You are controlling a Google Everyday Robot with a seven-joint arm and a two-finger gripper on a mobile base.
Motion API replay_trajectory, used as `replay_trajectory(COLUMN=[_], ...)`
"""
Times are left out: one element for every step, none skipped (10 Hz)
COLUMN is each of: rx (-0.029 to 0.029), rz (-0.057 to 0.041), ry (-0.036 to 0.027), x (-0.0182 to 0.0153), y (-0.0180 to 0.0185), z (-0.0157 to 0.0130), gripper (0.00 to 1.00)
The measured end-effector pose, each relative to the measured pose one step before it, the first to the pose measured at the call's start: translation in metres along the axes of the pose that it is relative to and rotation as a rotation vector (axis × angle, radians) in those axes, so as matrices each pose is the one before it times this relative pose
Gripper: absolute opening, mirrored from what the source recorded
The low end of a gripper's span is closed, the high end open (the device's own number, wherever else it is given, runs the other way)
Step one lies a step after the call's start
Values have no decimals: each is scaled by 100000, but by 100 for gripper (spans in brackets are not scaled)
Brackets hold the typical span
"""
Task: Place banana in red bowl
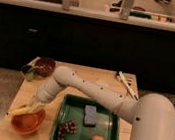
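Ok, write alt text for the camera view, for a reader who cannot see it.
The white robot arm's gripper hangs over a round orange-red plastic bowl, with a slim pale-yellow banana at the bowl's rim. A green rectangular tray sits beside it on the wooden table.

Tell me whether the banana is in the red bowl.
Partly: the banana pokes over the red bowl's left rim, the gripper at its right end.

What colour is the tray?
The tray is green, camera view. The gripper is over the red bowl, by the banana.
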State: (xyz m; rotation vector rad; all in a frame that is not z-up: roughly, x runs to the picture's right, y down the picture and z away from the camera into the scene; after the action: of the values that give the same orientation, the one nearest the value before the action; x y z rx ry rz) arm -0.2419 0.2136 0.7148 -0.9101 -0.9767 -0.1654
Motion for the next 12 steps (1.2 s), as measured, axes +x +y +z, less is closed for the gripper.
replay_trajectory(rx=[-179, -133, -451, -151, -29, -60, -138, -162, -121, -158, -47, -165], rz=[-77, -142, -203, -37, 39, -53, -74, -20, -77, -50, -6, -69], ry=[73, 93, 204, 113, 56, 7, 62, 127, 75, 190, 27, 120], x=[57, 24, 79, 70, 39, 4, 23, 66, 2, 59, 28, 30], y=[44, 44, 52, 2, 8, 9, 26, 28, 23, 43, -5, 13], z=[-34, -33, -41, -26, -19, -7, -5, -4, -11, -52, -29, 10], gripper=[27, 27, 27, 31, 39, 44, 44, 44, 44, 44, 44, 44])
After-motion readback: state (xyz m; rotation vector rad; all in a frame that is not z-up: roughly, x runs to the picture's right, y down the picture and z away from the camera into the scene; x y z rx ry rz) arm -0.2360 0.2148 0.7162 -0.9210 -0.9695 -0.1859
